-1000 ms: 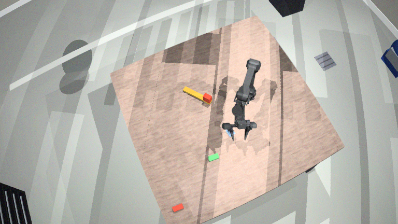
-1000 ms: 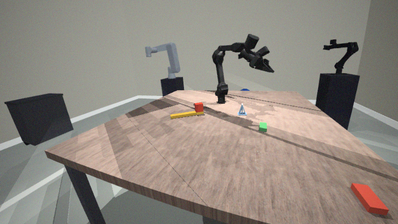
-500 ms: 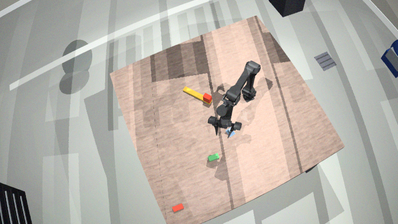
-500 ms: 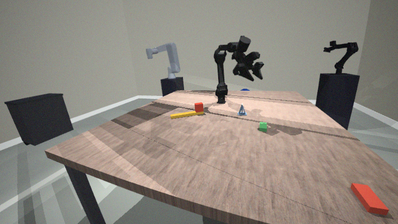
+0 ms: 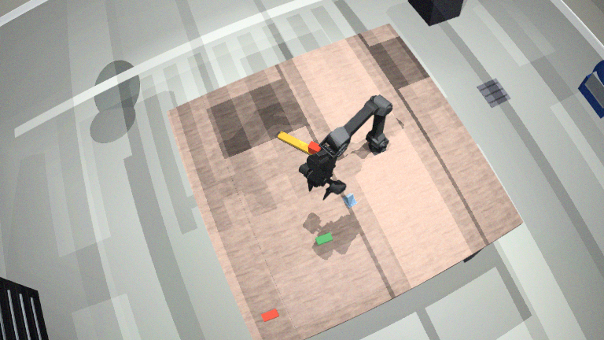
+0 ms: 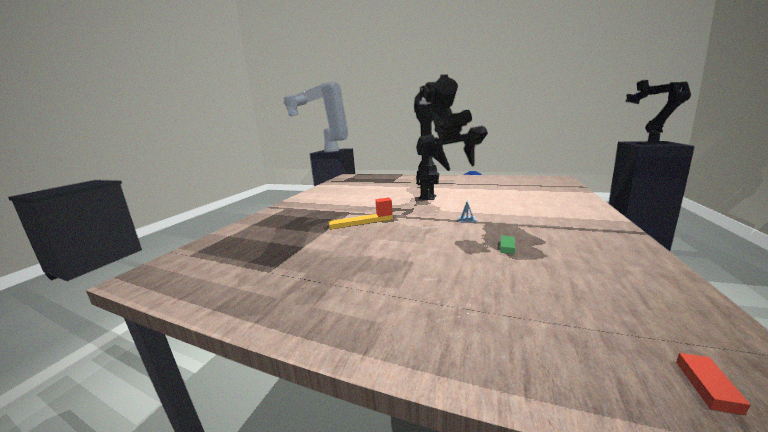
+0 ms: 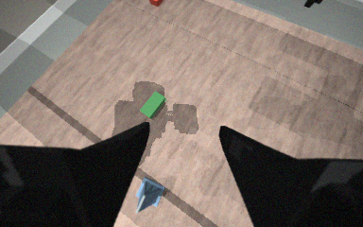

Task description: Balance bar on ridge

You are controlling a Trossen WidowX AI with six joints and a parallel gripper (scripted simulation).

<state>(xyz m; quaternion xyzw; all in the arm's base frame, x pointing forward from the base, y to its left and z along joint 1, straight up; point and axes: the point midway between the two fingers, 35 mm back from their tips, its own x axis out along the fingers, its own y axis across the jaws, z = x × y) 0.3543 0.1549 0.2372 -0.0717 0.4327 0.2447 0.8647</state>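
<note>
The yellow bar (image 5: 291, 140) (image 6: 353, 221) lies on the table, with a red block (image 5: 314, 148) (image 6: 383, 206) at its end nearer the arm. In the top view the arm hides part of that end. The wrist view does not show the bar. The small light blue ridge (image 5: 350, 200) (image 6: 467, 212) (image 7: 150, 193) stands apart from the bar, with nothing on it. My gripper (image 5: 318, 193) (image 6: 460, 167) (image 7: 184, 128) is open and empty, high above the table. In the wrist view the ridge shows low down, beside the left finger.
A green block (image 5: 324, 238) (image 6: 507, 244) (image 7: 152, 104) lies on the table beyond the ridge from the arm's base. A flat red brick (image 5: 270, 315) (image 6: 712, 383) (image 7: 156, 2) lies near the front right table corner in the exterior view. Two other arms stand on pedestals off the table in the exterior view.
</note>
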